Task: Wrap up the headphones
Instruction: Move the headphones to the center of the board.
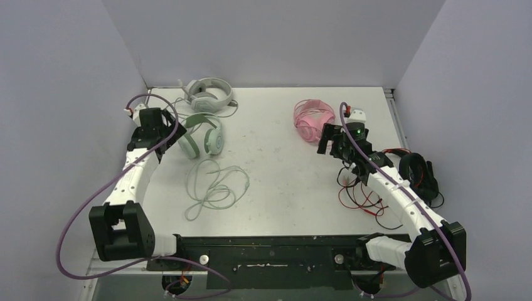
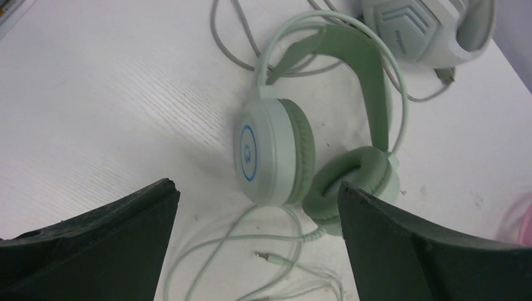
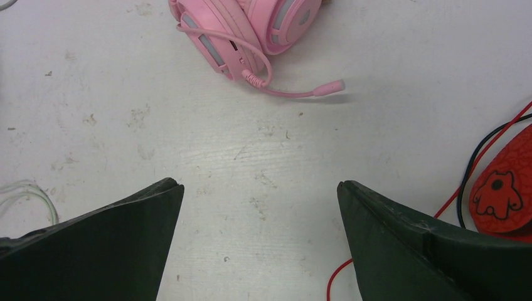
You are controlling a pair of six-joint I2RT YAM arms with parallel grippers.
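Left pincer (image 2: 254,184) agape above mint headset (image 2: 270,150); its cable (image 2: 310,234) loose alongside

The white tabletop (image 1: 279,157) is lying open down the middle. Loose mint green cable loops (image 1: 214,187) are crowding the near left, tangled red and black wires (image 1: 362,195) the right.

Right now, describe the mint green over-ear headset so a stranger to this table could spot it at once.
On the white table, look to the far-left corner, where two headsets lie close together. The mint green padded headset is the nearer one, in front of the pale grey-white headset. It alone has a blue ring on one cup; its thin cable sprawls in loose loops.
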